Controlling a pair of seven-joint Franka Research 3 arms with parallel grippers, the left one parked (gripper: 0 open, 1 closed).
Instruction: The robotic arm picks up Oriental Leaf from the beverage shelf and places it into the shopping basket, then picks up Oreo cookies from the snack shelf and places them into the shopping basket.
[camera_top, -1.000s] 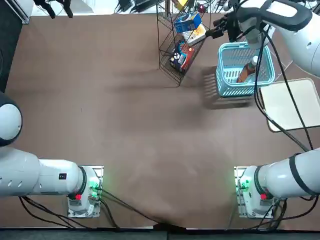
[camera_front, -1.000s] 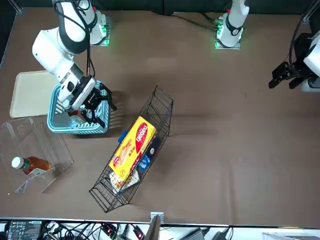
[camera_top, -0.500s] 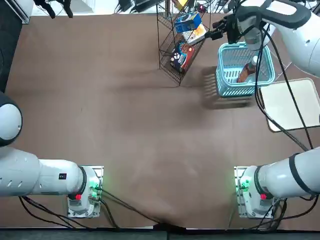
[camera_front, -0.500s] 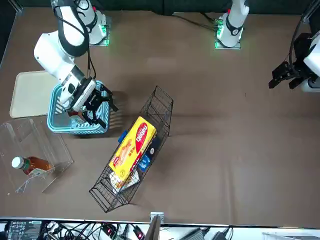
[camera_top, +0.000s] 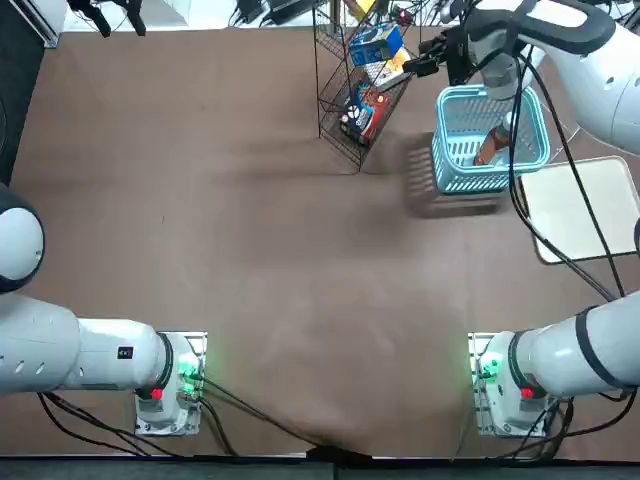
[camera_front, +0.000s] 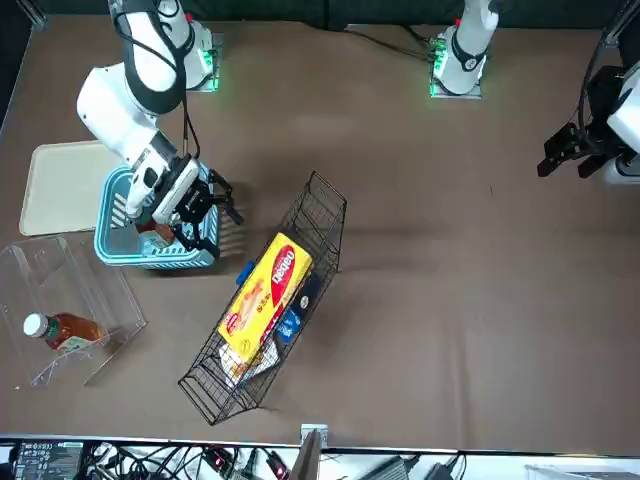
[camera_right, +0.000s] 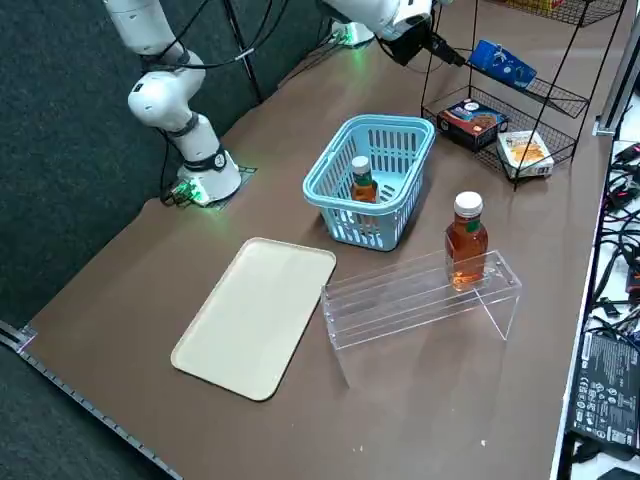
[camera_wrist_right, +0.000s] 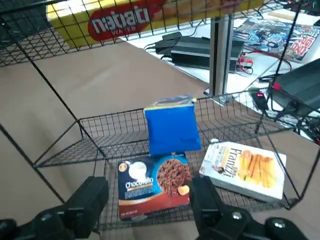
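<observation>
My right gripper (camera_top: 425, 60) (camera_front: 218, 196) (camera_right: 440, 50) hangs open and empty between the light blue shopping basket (camera_top: 445, 150) (camera_right: 330, 195) and the black wire snack shelf (camera_top: 340, 100) (camera_right: 560, 100), facing the shelf. The blue Oreo cookies pack (camera_wrist_right: 171, 130) (camera_top: 377, 45) (camera_right: 503, 63) stands on a shelf tier straight ahead of the fingers (camera_wrist_right: 90, 200), apart from them. An Oriental Leaf bottle (camera_right: 362, 180) (camera_top: 492, 143) rests inside the basket, cap up. The clear beverage shelf (camera_right: 420, 295) (camera_front: 60, 290) holds another tea bottle (camera_right: 466, 240).
A chocolate cookie pack (camera_wrist_right: 152, 185) and a white-and-orange box (camera_wrist_right: 245, 165) lie on the tier below the Oreo pack. A large yellow pack (camera_front: 268, 290) tops the rack. A cream tray (camera_top: 585, 205) (camera_right: 260, 315) lies beside the basket.
My right gripper has shifted away from the basket's rim toward the wire snack shelf. The bottle in the basket has not moved.
</observation>
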